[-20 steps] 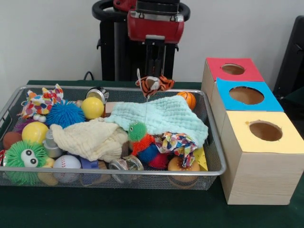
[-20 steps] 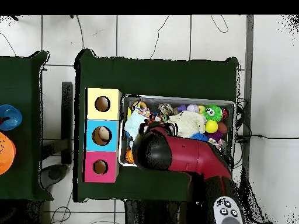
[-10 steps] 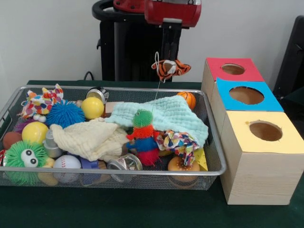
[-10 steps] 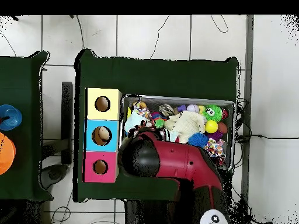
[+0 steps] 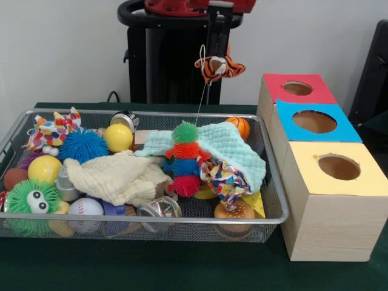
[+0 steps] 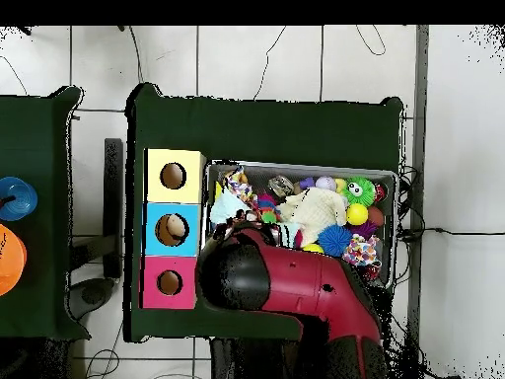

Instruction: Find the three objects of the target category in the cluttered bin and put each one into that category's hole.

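My gripper (image 5: 218, 53) hangs high over the back of the bin (image 5: 276, 193), shut on a small orange and black striped tiger toy (image 5: 220, 66). A thin string runs down from the tiger to a fuzzy green, red and blue caterpillar toy (image 5: 184, 159), which stands pulled upright in the bin beside a mint cloth (image 5: 230, 145). The hole (image 5: 297, 88) in the red-topped box lies to the right of the tiger and lower. In the overhead view the arm (image 6: 286, 286) hides the gripper; the bin (image 6: 395, 183) and the hole (image 6: 169, 282) show.
A blue-topped box (image 5: 314, 122) and a yellow-topped box (image 5: 338, 167) stand in a row with the red one, right of the bin. The bin holds balls, a cream cloth (image 5: 115, 176), a green fuzzy ball with eyes (image 5: 30, 200) and several other toys. The black pedestal (image 5: 163, 60) stands behind.
The gripper has risen and moved right toward the boxes with the tiger toy. The string has drawn the caterpillar toy up from lying to standing upright.
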You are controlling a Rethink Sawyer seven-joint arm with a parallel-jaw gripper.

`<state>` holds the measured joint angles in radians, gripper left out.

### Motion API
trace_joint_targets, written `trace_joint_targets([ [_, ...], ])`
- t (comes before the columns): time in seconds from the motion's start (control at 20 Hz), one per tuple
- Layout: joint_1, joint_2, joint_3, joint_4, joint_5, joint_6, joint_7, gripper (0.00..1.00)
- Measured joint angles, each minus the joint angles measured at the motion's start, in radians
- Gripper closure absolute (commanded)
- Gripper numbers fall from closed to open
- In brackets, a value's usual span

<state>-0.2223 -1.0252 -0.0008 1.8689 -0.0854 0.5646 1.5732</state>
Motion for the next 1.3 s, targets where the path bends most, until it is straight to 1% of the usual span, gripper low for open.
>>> trace_joint_targets([
  [0.4, 0.002, -0.031, -0.019, 0.000, 0.002, 0.059, 0.000, 1.00],
  [0.5, 0.008, -0.040, -0.024, 0.000, 0.005, 0.087, 0.000, 1.00],
  [0.65, 0.016, -0.043, -0.026, 0.000, 0.008, 0.101, 0.000, 1.00],
  [1.0, 0.056, -0.043, -0.028, -0.001, 0.019, 0.106, 0.000, 1.00],
  [1.3, 0.112, -0.039, -0.038, -0.001, 0.044, 0.106, 0.002, 1.00],
])
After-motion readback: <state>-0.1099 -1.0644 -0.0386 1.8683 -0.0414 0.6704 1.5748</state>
